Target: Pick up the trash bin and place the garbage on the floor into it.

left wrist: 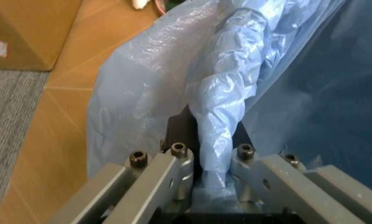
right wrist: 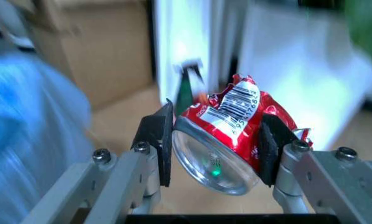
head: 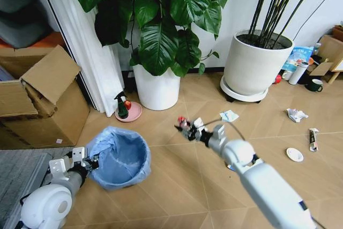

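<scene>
**Crushed can on its way to the bin**

The left gripper (left wrist: 214, 161) pinches the rim of the bin (head: 119, 156), its pads pressed on the dark wall and the folded blue bag (left wrist: 223, 93). The bin sits at the near left, by the cardboard box (head: 45, 105). The right gripper (right wrist: 214, 149) is clamped on a crushed red can (right wrist: 229, 126), one pad on each side, and hangs in mid-scene, right of the bin and above the floor (head: 177, 186).

To do this step well, the can should be carried left until it is squarely over the bag's mouth before the pads part; letting go short would drop it on the boards or against the rim. The bin is held at one edge only, so it may tilt; keeping it level and still helps.

More garbage lies on the floor to the right: a crumpled paper (head: 296, 114), a wrapper (head: 313, 139), a white lid (head: 294, 155) and a blue-white scrap (head: 229, 115).
</scene>
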